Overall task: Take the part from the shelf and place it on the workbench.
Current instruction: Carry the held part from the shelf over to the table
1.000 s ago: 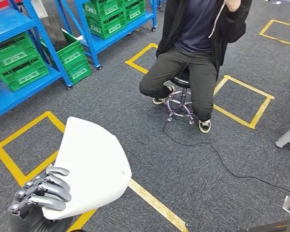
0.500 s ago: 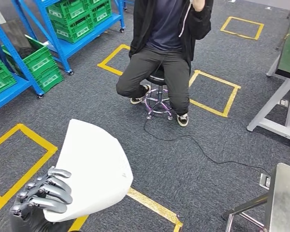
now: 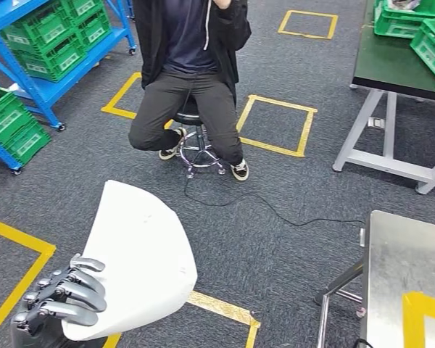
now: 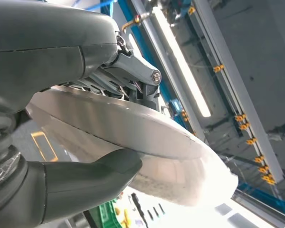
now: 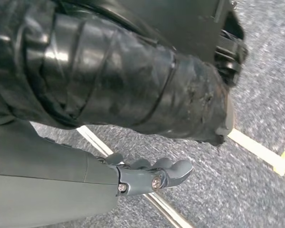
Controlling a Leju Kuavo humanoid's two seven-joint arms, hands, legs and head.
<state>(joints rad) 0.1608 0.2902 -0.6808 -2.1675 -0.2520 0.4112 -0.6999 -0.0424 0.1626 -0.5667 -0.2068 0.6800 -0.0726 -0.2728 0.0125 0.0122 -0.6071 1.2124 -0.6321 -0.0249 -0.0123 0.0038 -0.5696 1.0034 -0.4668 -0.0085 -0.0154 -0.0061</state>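
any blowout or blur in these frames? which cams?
Left wrist view: the far edge of the white part blows out to pure white, and the ceiling strip light glares. Right wrist view: the carpet is soft, streaked with blur. Head view: evenly lit, sharp on the left hand and workbench.

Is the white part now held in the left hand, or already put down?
Held: the left hand grips the white part above the floor, thumb under it.
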